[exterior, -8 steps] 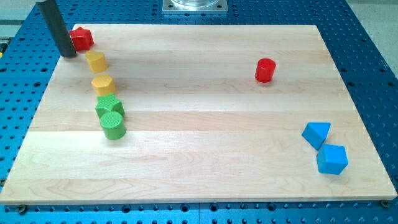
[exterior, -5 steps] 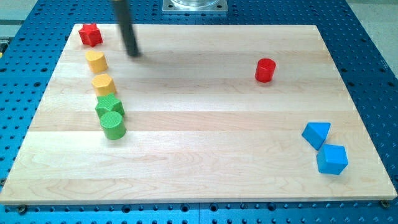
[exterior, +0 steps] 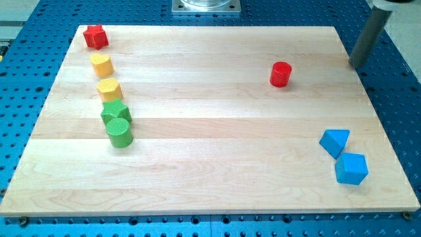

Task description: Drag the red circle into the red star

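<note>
Pale wooden board [exterior: 210, 171], set on a blue perforated table [exterior: 401, 99], taken as the landmark throughout.

At the board's top-left corner: small red star-shaped block [exterior: 95, 36], lying flat, apart from everything else. Just below it along the board's left side: yellow block, heart-shaped [exterior: 101, 64], then a second yellow block of hexagonal shape [exterior: 109, 89], close together but not touching. Further down the same side: green ribbed block, shape unclear [exterior: 114, 112], touching a green cylinder [exterior: 120, 132] partly in front of it.

Toward the board's upper right, well inside the edge: red circle, a short upright red cylinder [exterior: 280, 74], standing alone and far across the board from the red star-shaped block.

At the board's lower-right corner: blue triangular block [exterior: 335, 141], with a blue chunky block, shape hard to name [exterior: 351, 168], just below and touching or nearly so.

At the board's right edge near the top: dark straight rod, my tip [exterior: 355, 65], resting at about the board's border, to the view's right of the red circle and clear of it. No jaws on this rod, so nothing to report as spread or pinched.
</note>
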`<action>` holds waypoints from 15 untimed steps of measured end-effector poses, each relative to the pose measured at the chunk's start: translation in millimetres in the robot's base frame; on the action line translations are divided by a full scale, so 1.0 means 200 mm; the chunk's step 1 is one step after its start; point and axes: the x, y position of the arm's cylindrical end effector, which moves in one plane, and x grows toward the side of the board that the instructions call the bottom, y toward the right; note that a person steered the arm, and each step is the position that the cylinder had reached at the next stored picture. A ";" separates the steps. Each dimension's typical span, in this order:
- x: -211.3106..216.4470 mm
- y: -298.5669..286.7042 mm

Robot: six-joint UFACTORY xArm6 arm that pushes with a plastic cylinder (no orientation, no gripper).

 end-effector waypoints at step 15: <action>0.19 -2.00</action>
